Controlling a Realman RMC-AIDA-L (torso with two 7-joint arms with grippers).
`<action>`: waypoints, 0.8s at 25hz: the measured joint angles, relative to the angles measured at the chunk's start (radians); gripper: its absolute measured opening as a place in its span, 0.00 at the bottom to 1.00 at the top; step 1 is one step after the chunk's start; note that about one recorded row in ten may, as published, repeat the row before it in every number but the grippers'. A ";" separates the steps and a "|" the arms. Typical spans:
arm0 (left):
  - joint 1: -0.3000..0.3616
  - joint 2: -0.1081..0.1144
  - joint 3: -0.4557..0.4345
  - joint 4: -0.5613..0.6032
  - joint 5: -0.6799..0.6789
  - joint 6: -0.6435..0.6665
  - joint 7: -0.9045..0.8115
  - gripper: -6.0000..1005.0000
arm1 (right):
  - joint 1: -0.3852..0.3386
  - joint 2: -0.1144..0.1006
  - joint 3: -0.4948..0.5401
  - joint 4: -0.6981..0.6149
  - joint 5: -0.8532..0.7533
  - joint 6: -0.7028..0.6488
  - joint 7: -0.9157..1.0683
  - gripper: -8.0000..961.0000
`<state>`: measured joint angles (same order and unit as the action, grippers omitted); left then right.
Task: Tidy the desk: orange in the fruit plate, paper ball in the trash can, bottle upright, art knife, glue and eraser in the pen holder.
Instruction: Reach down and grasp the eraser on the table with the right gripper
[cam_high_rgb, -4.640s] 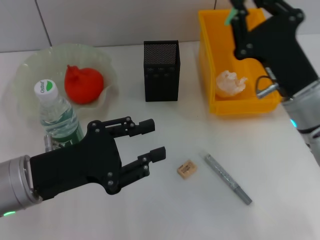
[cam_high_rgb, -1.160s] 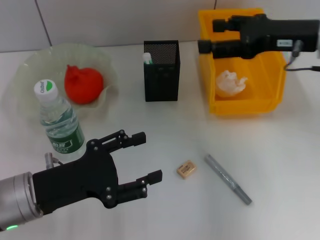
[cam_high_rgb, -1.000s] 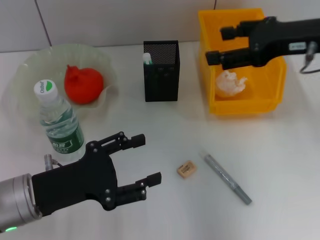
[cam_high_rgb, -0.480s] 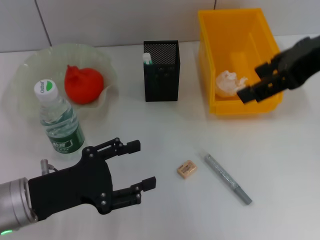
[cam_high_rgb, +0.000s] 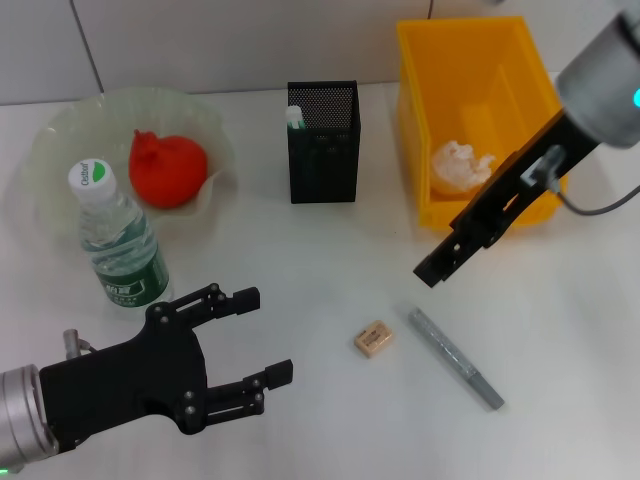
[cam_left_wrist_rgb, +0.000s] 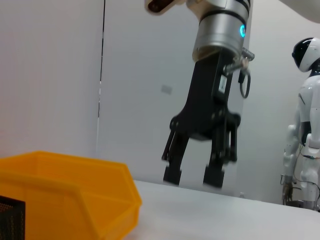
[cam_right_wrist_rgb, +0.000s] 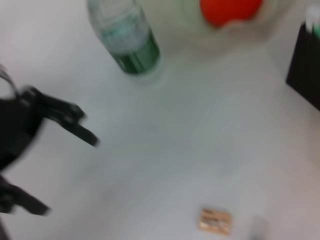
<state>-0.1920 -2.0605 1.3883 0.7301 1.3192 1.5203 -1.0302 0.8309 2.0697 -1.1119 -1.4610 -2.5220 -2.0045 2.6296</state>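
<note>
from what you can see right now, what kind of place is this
Probably a robotics lab staged as a desk: a white table against a plain pale wall, a white humanoid robot standing in the background, and desk props such as a mesh pen holder and an eraser.

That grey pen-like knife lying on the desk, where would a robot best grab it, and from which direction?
Probably from straight above, across the middle of its shaft. The art knife lies flat and slanted on the table, so the fingers should straddle its narrow width. The open right gripper hangs well above the table, just beyond the knife's far end; the eraser sits apart, leaving room.
</note>
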 joint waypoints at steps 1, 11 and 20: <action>0.000 0.000 0.000 -0.001 0.001 -0.001 -0.001 0.80 | 0.005 0.005 -0.029 0.008 -0.026 0.013 0.006 0.86; -0.001 0.001 -0.004 -0.004 0.013 -0.012 0.000 0.80 | 0.040 0.016 -0.332 0.149 -0.084 0.197 0.184 0.86; 0.000 0.001 -0.013 -0.012 0.028 -0.017 0.016 0.80 | 0.090 0.019 -0.441 0.256 -0.080 0.305 0.282 0.85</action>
<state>-0.1924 -2.0592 1.3754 0.7178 1.3470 1.5029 -1.0142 0.9206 2.0891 -1.5526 -1.2048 -2.6023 -1.6994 2.9117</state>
